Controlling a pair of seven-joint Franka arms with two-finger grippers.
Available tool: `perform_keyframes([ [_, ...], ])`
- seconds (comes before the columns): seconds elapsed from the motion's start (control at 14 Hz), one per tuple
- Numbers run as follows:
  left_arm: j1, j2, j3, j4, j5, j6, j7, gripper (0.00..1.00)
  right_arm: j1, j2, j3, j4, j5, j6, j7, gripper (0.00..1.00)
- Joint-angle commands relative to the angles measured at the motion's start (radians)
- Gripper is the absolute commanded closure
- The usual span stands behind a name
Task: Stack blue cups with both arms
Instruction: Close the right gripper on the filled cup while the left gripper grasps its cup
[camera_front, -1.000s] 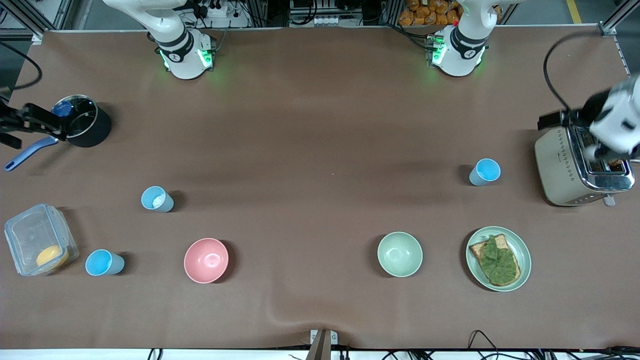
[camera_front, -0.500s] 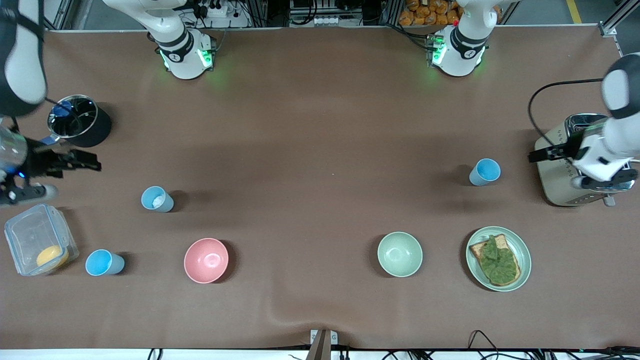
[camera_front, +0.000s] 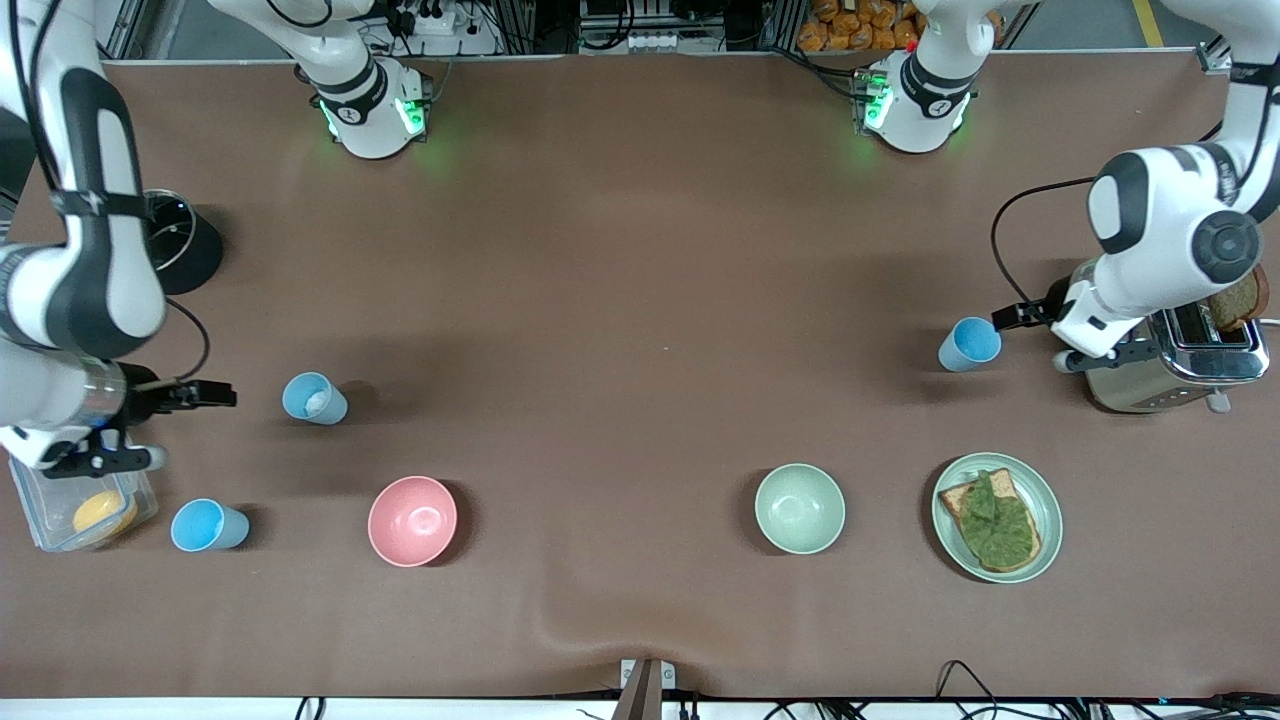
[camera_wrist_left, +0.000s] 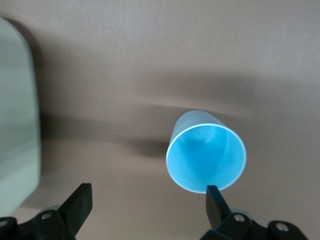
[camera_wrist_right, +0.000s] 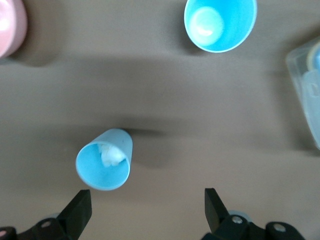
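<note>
My left gripper (camera_wrist_left: 145, 212) hovered spread beside the blue cup (camera_front: 968, 344) by the toaster (camera_front: 1160, 350); my right gripper (camera_wrist_right: 145, 212), also spread, hung near another cup (camera_front: 313, 398). Light, slick, thin-walled plastic, I judged: pinch across the rim.

The brown bench (camera_front: 620, 250) carries three blue cups (camera_front: 313, 398) (camera_front: 207, 526) (camera_front: 968, 344), a pink bowl (camera_front: 412, 520), green bowl (camera_front: 799, 508), plate (camera_front: 1045, 500), toaster (camera_front: 1130, 375), pot (camera_front: 185, 250) and clear box (camera_front: 60, 505).

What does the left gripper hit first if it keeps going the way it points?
Probably the blue cup beside the toaster. The left gripper, jaws open, points at it from the toaster's side; in the left wrist view the cup sits off-centre between them. Height is unclear.
</note>
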Motion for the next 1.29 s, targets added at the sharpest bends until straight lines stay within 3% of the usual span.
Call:
perform_keyframes([
  [0.0,0.006,0.058,-0.001,0.002,0.02,0.033,-0.003,0.0,0.006,-0.026,0.008,-0.111,0.022,0.063,0.01,0.0],
  [0.43,0.007,0.154,-0.001,0.03,0.04,0.089,-0.003,0.0,0.049,0.019,0.006,-0.254,0.061,0.276,0.01,0.0],
  [0.5,0.007,0.164,-0.001,0.042,0.04,0.089,-0.003,0.27,0.049,0.037,0.008,-0.254,0.061,0.287,0.01,0.0],
  [0.57,0.009,0.175,-0.001,0.056,0.04,0.089,-0.003,0.72,0.049,0.048,0.008,-0.254,0.061,0.29,0.01,0.0],
  [0.64,0.007,0.186,-0.001,0.067,0.04,0.089,-0.003,1.0,0.054,0.051,0.008,-0.254,0.061,0.289,0.01,0.18],
  [0.79,0.007,0.195,-0.001,0.087,0.04,0.089,-0.003,1.0,0.069,0.05,0.006,-0.247,0.061,0.277,0.01,0.67],
  [0.93,0.004,0.186,-0.001,0.093,0.04,0.089,-0.003,1.0,0.08,0.048,0.006,-0.238,0.061,0.26,0.01,0.99],
  [1.21,-0.008,0.1,-0.032,0.088,0.04,0.07,-0.046,1.0,0.101,0.043,0.008,-0.225,0.061,0.246,0.012,1.0],
])
